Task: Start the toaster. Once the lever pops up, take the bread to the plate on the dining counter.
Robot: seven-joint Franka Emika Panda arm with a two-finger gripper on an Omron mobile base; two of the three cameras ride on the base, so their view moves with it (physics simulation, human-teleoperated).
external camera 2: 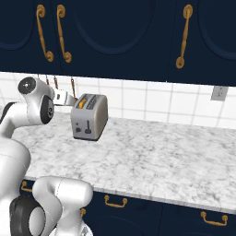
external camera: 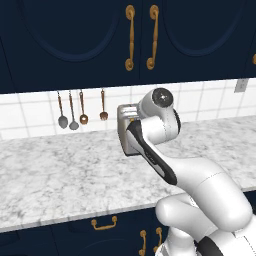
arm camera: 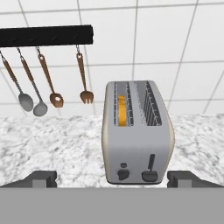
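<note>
Well back from the front edge of the white-grey marbled worktop (external camera 2: 184,156), the boxy silver-grey toaster (arm camera: 136,131) holds the golden-orange bread slice (arm camera: 122,111) in its left slot; the end effector (arm camera: 111,178) hovers before it, fingers spread wide, holding nothing, with bare stone either side.

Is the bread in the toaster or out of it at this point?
In. The bread sits down inside the left slot of the toaster; the right slot looks empty.

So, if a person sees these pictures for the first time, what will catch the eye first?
Probably the silver toaster, standing on the marble worktop near the tiled wall, with an orange bread slice sitting in one slot. Next, the four utensils hanging from a dark rail beside it. The gripper faces the toaster's end with its fingers wide apart, touching nothing.
</note>
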